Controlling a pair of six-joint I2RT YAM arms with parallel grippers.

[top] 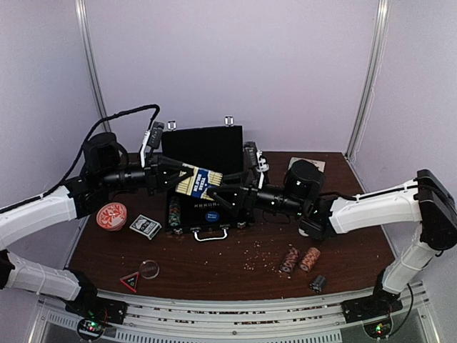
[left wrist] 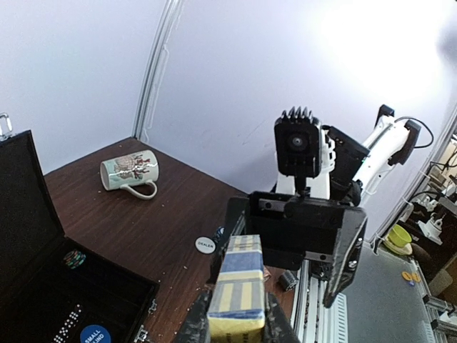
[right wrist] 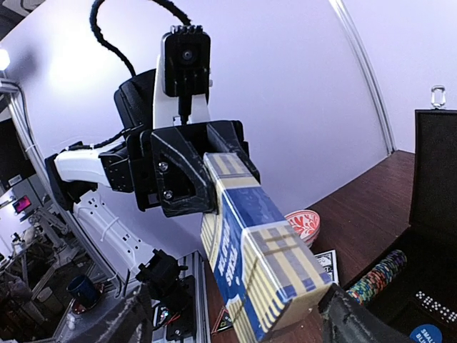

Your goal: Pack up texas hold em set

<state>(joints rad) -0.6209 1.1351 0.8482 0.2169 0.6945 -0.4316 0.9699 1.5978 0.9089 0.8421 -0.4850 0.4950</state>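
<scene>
The black briefcase lies open at mid-table with its lid upright. Above it my left gripper is shut on one end of a yellow-and-blue striped boxed card deck; from the left wrist the deck sits between the fingers. My right gripper is open, its jaws either side of the deck's other end. A second card deck lies left of the case. Two striped chip stacks lie at the front right. More chips sit inside the case.
An orange-red patterned dish stands at the left. A clear round disc and a red triangle lie near the front edge. A white printed mug lies on its side at the back right, and a white dealer button sits beside the case.
</scene>
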